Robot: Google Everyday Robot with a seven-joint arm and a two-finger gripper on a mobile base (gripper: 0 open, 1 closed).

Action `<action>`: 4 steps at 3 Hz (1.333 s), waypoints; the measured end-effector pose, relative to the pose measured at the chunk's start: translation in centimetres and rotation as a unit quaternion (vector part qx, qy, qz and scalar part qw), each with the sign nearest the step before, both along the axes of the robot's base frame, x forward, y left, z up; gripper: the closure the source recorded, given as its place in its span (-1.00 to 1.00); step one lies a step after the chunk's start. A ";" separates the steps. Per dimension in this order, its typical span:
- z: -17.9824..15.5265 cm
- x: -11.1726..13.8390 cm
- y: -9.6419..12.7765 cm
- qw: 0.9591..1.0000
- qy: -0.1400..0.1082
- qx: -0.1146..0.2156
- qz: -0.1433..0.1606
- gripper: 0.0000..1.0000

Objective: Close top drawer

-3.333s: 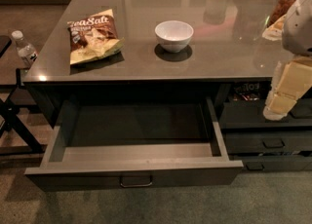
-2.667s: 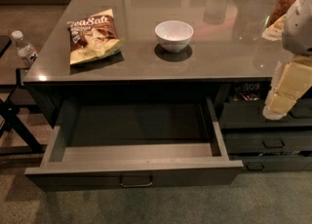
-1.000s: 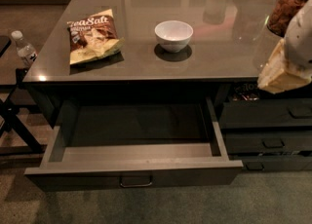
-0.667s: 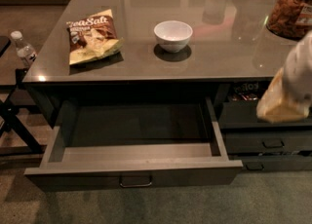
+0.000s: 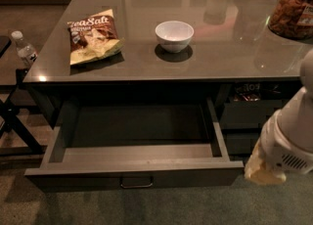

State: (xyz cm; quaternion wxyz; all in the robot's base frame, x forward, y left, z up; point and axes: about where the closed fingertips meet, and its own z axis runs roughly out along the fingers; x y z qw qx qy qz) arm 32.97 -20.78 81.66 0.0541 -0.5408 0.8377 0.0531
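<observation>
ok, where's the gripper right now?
In the camera view the gripper hangs low on the right side, just off the right front corner of the open top drawer, below the countertop and well clear of the bar pull.

A glossy, reflective tabletop (image 5: 146,57) is shown above the matt grey top drawer (image 5: 137,153); the matt cream gripper (image 5: 265,171) is seen lower right.

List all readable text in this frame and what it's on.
"Sea Salt": on the chip bag; the smaller print below it is blurred.
Label on the water bottle: too small to read.
Label on the jar: unreadable.
Print on the packets in the narrow right drawer: blurred.
No text on the claw, lower right beside the open top drawer front.
</observation>
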 end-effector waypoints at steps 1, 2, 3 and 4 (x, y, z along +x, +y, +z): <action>-1.0 -0.7 -0.1 1.000 0.012 -0.003 0.001 1.00; -2.0 -1.2 0.0 1.000 0.020 0.004 -0.002 1.00; -6.7 -2.6 0.9 0.998 0.053 0.022 -0.009 1.00; -11.9 -3.5 2.0 0.997 0.070 0.036 -0.021 1.00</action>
